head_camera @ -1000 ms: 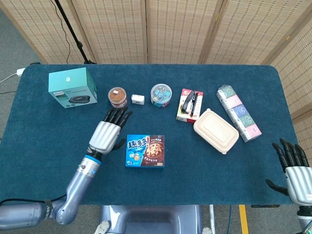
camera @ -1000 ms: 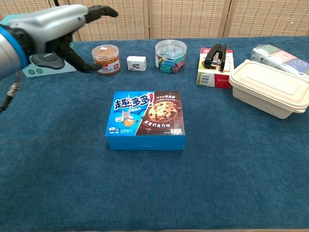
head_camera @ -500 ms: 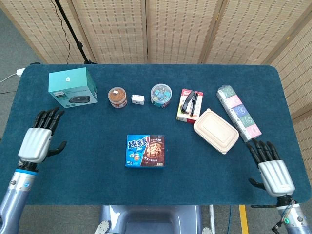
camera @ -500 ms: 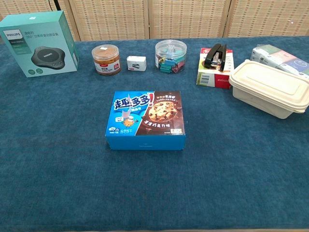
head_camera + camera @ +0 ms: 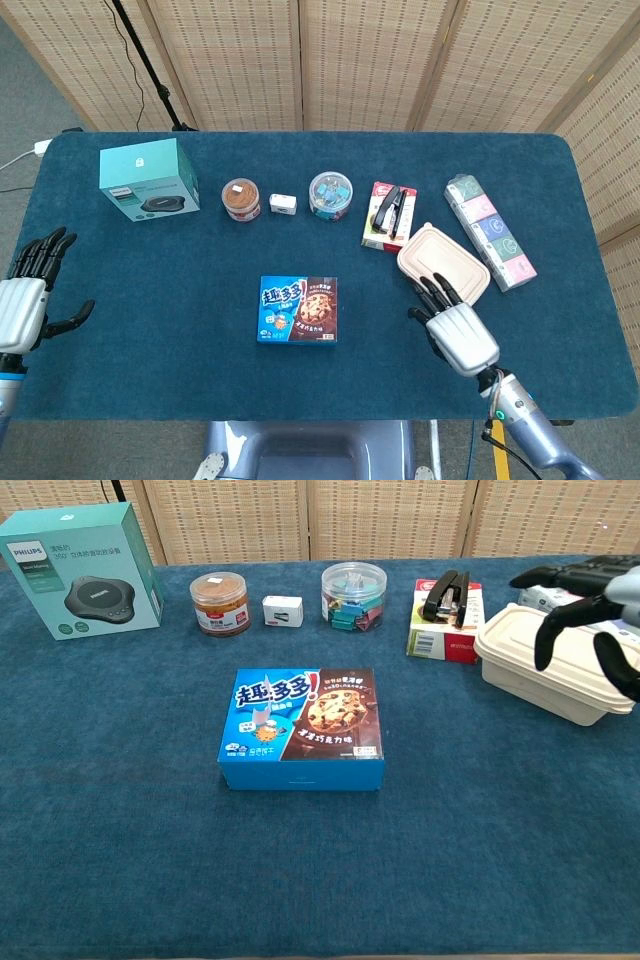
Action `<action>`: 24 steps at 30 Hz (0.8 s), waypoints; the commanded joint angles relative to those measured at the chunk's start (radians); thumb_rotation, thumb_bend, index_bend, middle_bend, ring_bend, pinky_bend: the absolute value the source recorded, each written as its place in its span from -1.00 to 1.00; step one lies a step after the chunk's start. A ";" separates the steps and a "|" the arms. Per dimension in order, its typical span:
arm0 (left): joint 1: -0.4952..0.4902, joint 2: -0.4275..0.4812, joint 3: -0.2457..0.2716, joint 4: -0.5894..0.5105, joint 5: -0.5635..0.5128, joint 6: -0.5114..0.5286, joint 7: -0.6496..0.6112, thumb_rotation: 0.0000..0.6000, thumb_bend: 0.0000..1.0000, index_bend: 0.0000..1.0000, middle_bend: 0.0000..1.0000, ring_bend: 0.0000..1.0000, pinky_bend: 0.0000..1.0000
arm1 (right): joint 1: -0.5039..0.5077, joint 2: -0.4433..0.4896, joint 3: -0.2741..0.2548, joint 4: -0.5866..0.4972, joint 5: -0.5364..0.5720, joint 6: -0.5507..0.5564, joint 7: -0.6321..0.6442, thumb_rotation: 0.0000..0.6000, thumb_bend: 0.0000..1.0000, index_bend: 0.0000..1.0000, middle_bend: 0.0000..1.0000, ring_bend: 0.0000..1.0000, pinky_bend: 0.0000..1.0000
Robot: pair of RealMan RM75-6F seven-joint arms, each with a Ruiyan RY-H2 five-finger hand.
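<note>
Your right hand hovers over the near edge of the lunch box, fingers partly curled, holding nothing. The box sits at about 3 o'clock from the cookie box, right of counter centre.

It looks like thin pulp or plastic, so probably light, flexible and easy to crush, with a lid that may pop. I'd take it across the short sides under the rim, not by squeezing the lid.

It's tight there: stapler pack just beside at 11 o'clock, tissue packs just beside at 2 o'clock. Open counter lies toward 6 and 8 o'clock.

Your left hand is open and empty at the left counter edge, well apart from everything.
</note>
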 commanded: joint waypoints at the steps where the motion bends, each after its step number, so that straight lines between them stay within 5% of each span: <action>1: 0.010 0.023 -0.005 0.012 0.016 -0.014 -0.050 1.00 -0.43 -1.00 -1.00 -1.00 -1.00 | 0.074 -0.072 0.043 -0.014 0.079 -0.081 -0.091 1.00 1.00 -0.19 -1.00 -1.00 -1.00; 13: 0.025 0.040 -0.007 0.019 0.053 -0.037 -0.101 1.00 -0.43 -1.00 -1.00 -1.00 -1.00 | 0.297 -0.294 0.166 0.075 0.206 -0.173 -0.184 1.00 1.00 -0.30 -1.00 -1.00 -1.00; 24: 0.031 0.035 -0.015 0.012 0.053 -0.051 -0.087 1.00 -0.43 -1.00 -1.00 -1.00 -1.00 | 0.431 -0.413 0.173 0.167 0.299 -0.229 -0.239 1.00 1.00 -0.29 -1.00 -1.00 -1.00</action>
